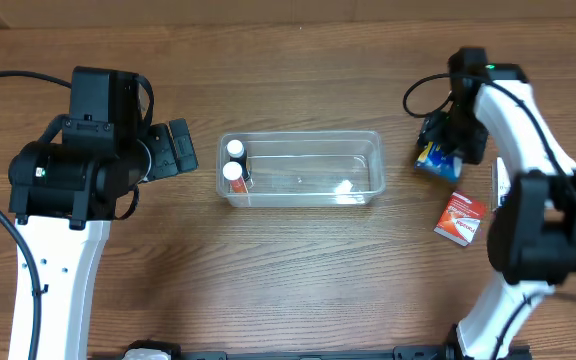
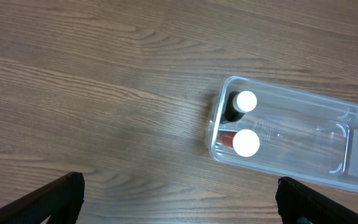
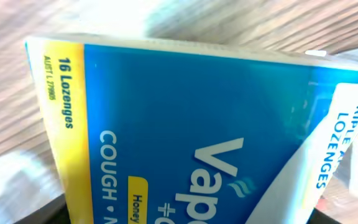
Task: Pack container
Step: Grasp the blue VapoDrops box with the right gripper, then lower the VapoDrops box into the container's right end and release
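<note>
The clear plastic container [image 1: 313, 145] lies mid-table and also shows in the left wrist view [image 2: 303, 143]. Two white-capped bottles [image 1: 234, 160] stand at its left end, also seen in the left wrist view [image 2: 246, 123]. My left gripper [image 1: 178, 148] is open and empty just left of the container, its fingers wide apart above bare wood [image 2: 179, 205]. My right gripper [image 1: 446, 140] is right of the container, shut on a blue and yellow lozenge box [image 1: 434, 160]. That box fills the right wrist view [image 3: 197, 137] and sits tilted between the fingers.
A red and white small box [image 1: 461, 218] lies on the table right of the container, near my right arm. A small white patch of glare shows in the container's right end. The table is brown wood.
</note>
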Motion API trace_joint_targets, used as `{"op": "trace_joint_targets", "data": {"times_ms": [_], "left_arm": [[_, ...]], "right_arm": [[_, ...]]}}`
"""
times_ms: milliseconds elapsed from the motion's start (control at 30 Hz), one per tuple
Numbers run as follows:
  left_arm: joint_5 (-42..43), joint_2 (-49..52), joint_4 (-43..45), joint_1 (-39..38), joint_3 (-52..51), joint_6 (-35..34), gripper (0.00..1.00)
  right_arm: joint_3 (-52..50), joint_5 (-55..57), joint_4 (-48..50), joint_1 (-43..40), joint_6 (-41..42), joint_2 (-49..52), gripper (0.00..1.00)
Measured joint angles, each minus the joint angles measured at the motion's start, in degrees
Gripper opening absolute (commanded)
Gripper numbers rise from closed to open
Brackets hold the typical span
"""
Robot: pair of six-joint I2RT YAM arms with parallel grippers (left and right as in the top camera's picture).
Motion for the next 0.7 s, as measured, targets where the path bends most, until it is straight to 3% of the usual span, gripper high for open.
{"op": "trace_joint_targets", "data": {"times_ms": [100, 200, 367, 500, 700], "left_arm": [[0.0, 0.0, 0.3, 0.0, 0.0, 0.0, 1.0], [0.0, 0.0, 0.3, 0.0, 0.0, 0.0, 1.0], [0.1, 0.0, 0.4, 0.0, 0.0, 0.0, 1.0], [0.2, 0.0, 0.4, 0.0, 0.0, 0.0, 1.0], [0.2, 0.0, 0.3, 0.0, 0.0, 0.0, 1.0]], "right_arm": [[1.0, -1.3, -2.0, 3.4, -3.0, -12.8, 0.63], [1.9, -3.6, -3.9, 12.7, -6.0, -21.0, 0.64], [-1.7, -5.0, -0.3, 26.3, -6.4, -18.9, 0.71], [-10.0, -5.0, 6.8, 27.5, -4.8, -15.5, 0.75], [-11.5, -5.1, 11.5, 27.5, -4.5, -9.7, 0.75]]}}
